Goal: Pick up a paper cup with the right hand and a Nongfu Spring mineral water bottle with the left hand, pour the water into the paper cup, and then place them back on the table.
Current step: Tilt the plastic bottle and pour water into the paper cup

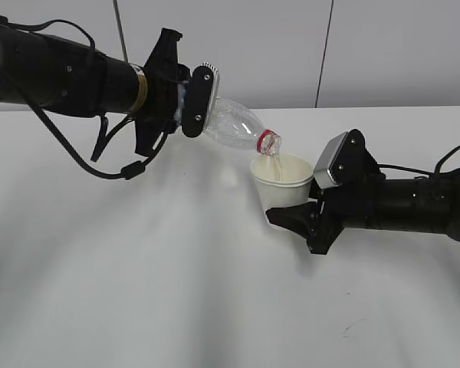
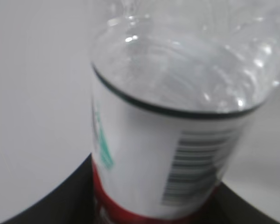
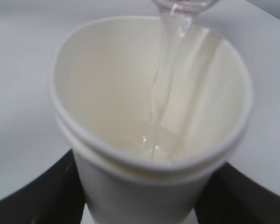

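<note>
The white table lies bare on all sides of the two arms, with broad open surface toward the near edge and a small dark scuff at lower right; the far edge meets a panelled wall. The left hand, reaching in from the upper left, is clamped on the labelled body of the Nongfu Spring mineral water bottle, which is held clear of the table and tilted mouth-down to the right. Its red neck ring sits just over the rim of the paper cup. The right hand, entering low from the right edge, grips the cup near its base (the cup stands roughly upright, above the surface). A thin stream of water falls along the inner wall and pools at the bottom. Both wrist views are blurred and show the fingers only as dark edges; the left arm's upper part is cut off by the frame.
</note>
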Robot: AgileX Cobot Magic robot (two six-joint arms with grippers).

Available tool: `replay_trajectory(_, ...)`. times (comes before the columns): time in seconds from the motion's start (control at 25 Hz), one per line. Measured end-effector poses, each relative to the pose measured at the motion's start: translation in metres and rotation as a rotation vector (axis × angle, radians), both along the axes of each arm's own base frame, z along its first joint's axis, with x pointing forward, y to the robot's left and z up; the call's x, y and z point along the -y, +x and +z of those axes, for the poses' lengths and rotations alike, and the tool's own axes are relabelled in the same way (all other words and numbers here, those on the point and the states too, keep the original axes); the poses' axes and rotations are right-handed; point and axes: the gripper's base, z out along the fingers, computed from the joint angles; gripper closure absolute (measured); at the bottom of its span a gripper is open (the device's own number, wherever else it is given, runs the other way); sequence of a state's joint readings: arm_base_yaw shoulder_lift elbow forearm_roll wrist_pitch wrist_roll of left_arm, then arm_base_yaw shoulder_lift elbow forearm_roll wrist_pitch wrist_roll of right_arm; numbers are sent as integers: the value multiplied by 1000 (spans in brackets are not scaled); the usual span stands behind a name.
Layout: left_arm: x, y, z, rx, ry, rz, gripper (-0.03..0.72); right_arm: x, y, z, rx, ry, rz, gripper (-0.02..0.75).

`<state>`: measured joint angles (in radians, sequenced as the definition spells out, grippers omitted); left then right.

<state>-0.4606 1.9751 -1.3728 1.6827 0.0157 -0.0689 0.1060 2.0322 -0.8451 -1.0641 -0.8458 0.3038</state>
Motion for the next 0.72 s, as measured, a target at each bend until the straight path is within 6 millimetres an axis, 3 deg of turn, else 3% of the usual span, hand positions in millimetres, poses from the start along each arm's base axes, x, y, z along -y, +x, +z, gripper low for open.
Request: replay_trajectory(0.72, 0, 0, 0, 12, 23, -15, 364, 0, 0, 0, -2, -5, 5, 286)
